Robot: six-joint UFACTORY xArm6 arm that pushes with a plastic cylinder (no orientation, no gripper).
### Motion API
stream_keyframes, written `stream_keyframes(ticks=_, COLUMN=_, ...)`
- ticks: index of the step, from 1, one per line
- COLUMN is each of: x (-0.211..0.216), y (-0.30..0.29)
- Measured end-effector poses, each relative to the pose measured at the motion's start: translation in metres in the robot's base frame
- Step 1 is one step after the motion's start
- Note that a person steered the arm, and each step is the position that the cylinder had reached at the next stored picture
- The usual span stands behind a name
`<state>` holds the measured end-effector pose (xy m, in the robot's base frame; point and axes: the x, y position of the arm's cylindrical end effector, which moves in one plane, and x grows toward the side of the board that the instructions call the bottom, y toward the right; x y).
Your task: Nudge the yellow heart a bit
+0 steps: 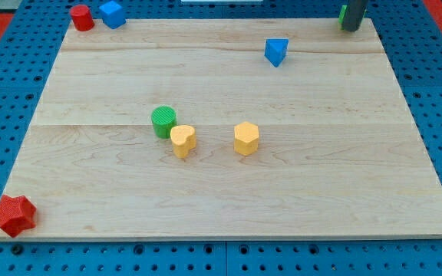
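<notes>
Roughly at the middle of the wooden board (229,199), a little to the left, sits the yellow heart (183,141), with the green cylinder (163,121) touching or just beside it on its far-left side and the yellow hexagonal block (246,139) near it on the right, clearly apart. My tip (351,28) rests at the far right corner, well apart from the heart; there is no gripper here, only a bare rod, so nothing spreads or pinches.

As I judge it, the heart is a small, light, rigid block that should slide easily on smooth wood and may spin if struck off-centre. No hold is possible; the contact should be a flat push low on a side face, aimed through its middle. Pushing from the right or near side risks driving it into the cylinder.

Elsewhere lie a blue triangular block (276,51), a red cylinder (82,17), a blue block (113,14) and a red star (13,215).
</notes>
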<state>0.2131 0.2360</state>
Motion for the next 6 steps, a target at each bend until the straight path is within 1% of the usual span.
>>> stream_keyframes(ticks=2, x=0.007, y=-0.089)
stream_keyframes(ticks=4, x=0.007, y=-0.099)
stream_keyframes(ticks=5, x=0.007, y=-0.125)
stream_keyframes(ticks=6, x=0.008, y=-0.199)
